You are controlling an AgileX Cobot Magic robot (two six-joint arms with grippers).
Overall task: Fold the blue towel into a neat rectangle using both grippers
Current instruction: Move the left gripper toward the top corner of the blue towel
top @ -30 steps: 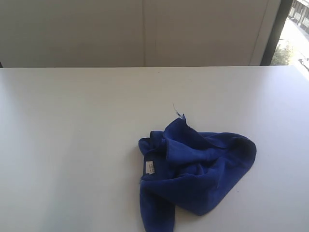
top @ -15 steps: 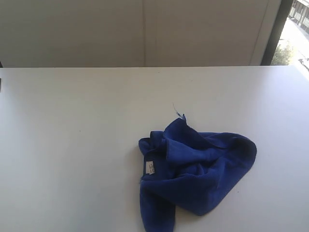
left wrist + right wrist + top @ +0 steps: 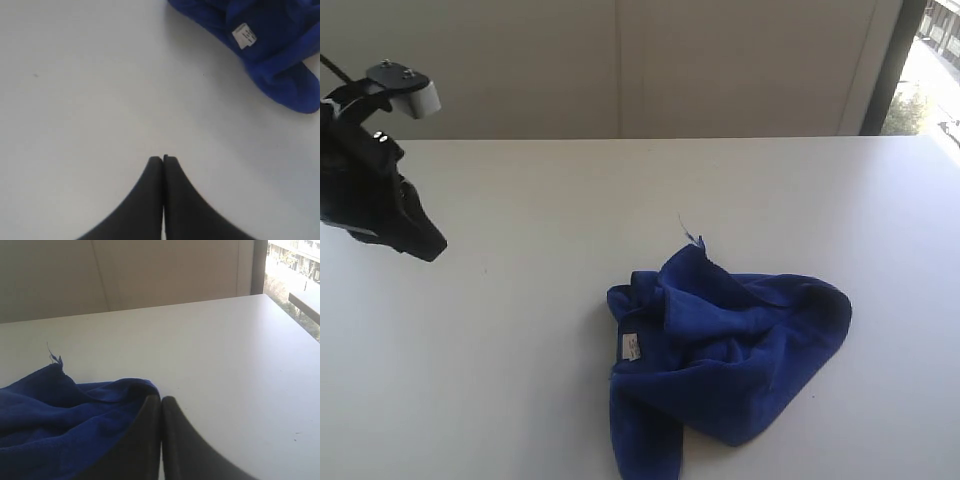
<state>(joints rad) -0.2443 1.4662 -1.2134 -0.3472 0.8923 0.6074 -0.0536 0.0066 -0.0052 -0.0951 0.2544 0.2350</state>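
The blue towel (image 3: 740, 350) lies crumpled in a heap on the white table (image 3: 500, 380), right of the middle and near the front edge. Its white tag (image 3: 630, 346) faces left. My left gripper (image 3: 425, 248) hovers over the table's far left, well apart from the towel, with its grey-white block (image 3: 418, 95) on top. In the left wrist view the left gripper (image 3: 163, 158) is shut and empty, with the towel (image 3: 270, 45) and tag (image 3: 245, 35) off at a distance. My right gripper (image 3: 161, 398) is shut high above the table, well away from the towel, holding nothing; the exterior view does not show it.
A pale wall (image 3: 620, 70) runs behind the table's far edge. A dark window frame (image 3: 890, 70) and a bright window stand at the back right. A loose thread (image 3: 688, 230) sticks up from the towel's far corner.
My left arm has come into the exterior view from the left and now hangs over the table's far left. The towel has not moved.
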